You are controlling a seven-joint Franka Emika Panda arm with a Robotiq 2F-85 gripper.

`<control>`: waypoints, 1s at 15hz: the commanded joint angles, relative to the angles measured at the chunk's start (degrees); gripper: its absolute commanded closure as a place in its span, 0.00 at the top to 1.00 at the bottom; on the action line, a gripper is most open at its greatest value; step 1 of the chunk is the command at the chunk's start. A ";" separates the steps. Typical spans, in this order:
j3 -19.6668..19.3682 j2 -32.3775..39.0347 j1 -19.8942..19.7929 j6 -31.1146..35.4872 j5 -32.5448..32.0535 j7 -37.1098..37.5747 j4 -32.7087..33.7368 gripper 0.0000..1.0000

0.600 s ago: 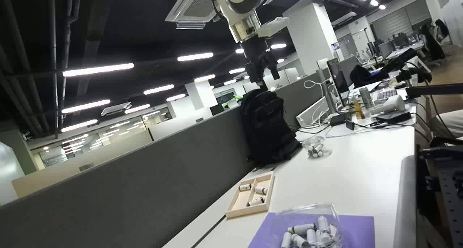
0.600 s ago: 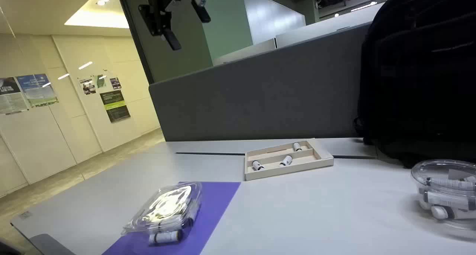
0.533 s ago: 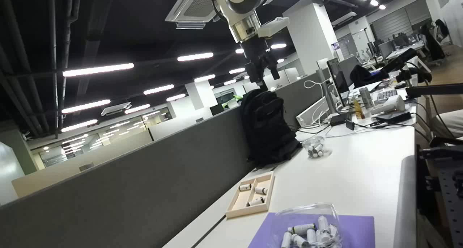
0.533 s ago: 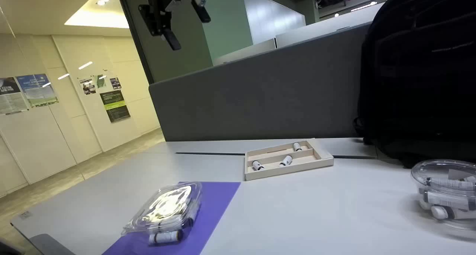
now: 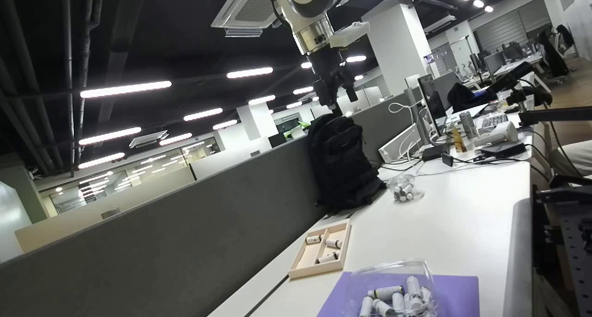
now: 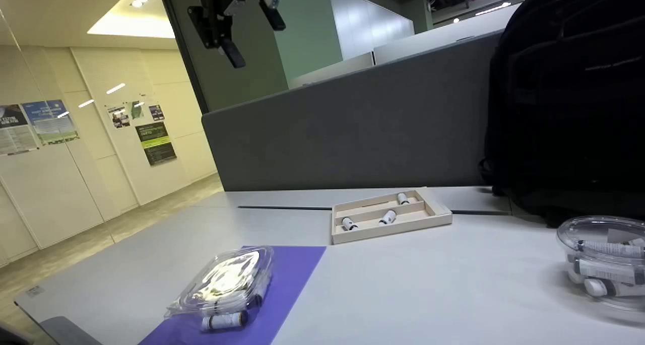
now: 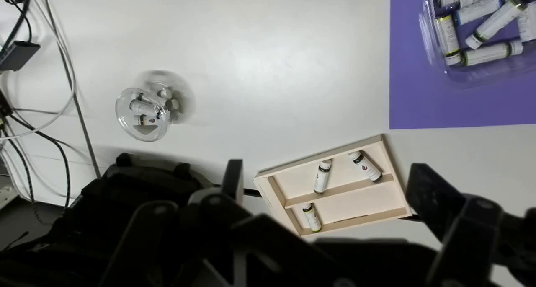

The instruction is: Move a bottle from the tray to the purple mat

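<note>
The light wooden tray (image 7: 320,156) lies on the white desk, also in both exterior views (image 5: 319,272) (image 6: 393,231). It holds three small white bottles lying down. Two bottles (image 7: 322,177) (image 7: 365,166) share one compartment; a yellow-ringed bottle (image 7: 312,218) lies in the other. The purple mat (image 7: 460,111) lies flat near the tray, also in both exterior views (image 5: 455,294) (image 6: 295,269). My gripper (image 7: 326,172) is open and empty, high above the desk, its fingers spread either side of the tray in the wrist view. It also shows in both exterior views (image 5: 343,102) (image 6: 258,44).
A clear plastic box (image 7: 465,81) with several bottles stands on the mat. A clear round tub (image 7: 144,115) of bottles stands on the desk near the black backpack (image 5: 344,164). A grey partition (image 6: 352,138) runs behind the tray. Cables (image 7: 75,94) lie beyond the tub.
</note>
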 commanded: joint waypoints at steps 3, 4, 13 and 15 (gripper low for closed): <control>-0.96 0.04 1.11 -0.18 -0.39 0.32 0.10 1.00; -0.96 0.04 1.11 -0.18 -0.39 0.32 0.11 1.00; -3.53 20.51 1.42 10.77 1.95 -0.39 4.27 1.00; -4.15 26.56 1.59 15.38 2.29 0.06 6.25 1.00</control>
